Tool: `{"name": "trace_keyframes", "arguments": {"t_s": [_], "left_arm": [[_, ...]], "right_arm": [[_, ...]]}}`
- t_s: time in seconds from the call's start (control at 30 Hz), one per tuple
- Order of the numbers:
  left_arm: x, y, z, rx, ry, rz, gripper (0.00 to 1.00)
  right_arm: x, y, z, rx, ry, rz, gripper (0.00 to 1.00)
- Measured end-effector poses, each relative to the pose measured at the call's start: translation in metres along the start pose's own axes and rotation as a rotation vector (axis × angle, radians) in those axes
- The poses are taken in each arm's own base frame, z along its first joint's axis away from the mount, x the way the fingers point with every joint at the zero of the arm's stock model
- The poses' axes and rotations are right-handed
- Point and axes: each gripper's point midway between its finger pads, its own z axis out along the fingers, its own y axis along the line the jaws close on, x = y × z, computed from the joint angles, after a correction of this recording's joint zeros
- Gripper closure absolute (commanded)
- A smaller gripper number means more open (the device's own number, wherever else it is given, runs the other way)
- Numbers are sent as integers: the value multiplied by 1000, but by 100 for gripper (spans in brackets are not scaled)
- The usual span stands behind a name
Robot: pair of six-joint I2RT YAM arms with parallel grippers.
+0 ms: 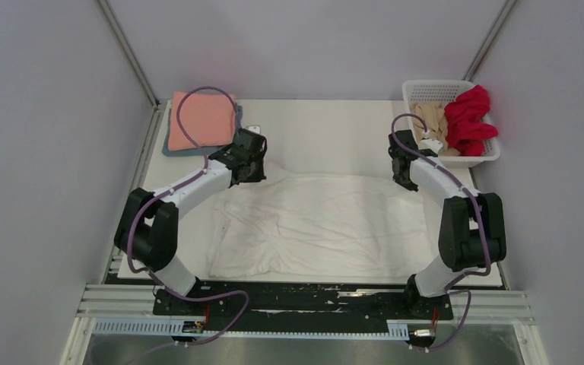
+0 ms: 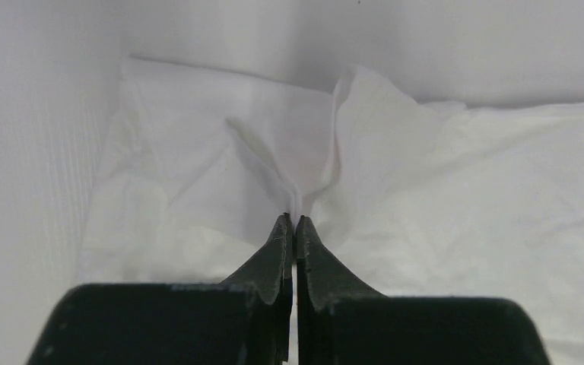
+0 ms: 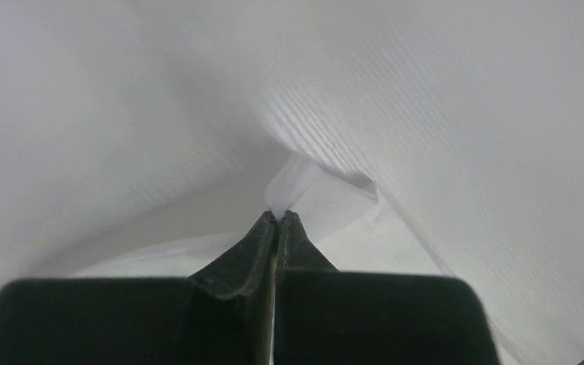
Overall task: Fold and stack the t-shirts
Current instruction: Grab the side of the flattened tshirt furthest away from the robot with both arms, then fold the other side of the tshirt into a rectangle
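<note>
White t-shirt [image 1: 327, 220] | left hand [image 2: 294, 220], right hand [image 3: 280, 215] pinching it | pink tee [image 1: 204, 118] far-left | basket [image 1: 432, 91] far-right

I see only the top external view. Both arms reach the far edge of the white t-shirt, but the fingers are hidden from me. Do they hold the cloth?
Observer: The left one does. In the left wrist view the left gripper is shut, with a pinch of the white t-shirt between its fingers.
Operator: And the right one?
Observer: The right wrist view shows the right gripper shut too, on a thin edge of the same white cloth at its tips.
Operator: Is the cloth flat at the left grip?
Observer: No, it rises in a small ridge of folds toward the fingertips.
</note>
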Motion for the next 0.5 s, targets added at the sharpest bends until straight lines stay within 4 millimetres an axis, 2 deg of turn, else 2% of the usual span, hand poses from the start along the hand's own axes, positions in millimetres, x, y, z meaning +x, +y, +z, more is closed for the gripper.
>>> {"name": "trace_keyframes", "arguments": {"t_s": [0.3,0.5], "left_arm": [[44,6,-41,-46,-18,41,100],[67,13,-60,-59,-8,21,100]], "right_arm": [[17,-25,-35,-95,-21,19,100],[23,-31,-46,-139,-21,11,100]]}}
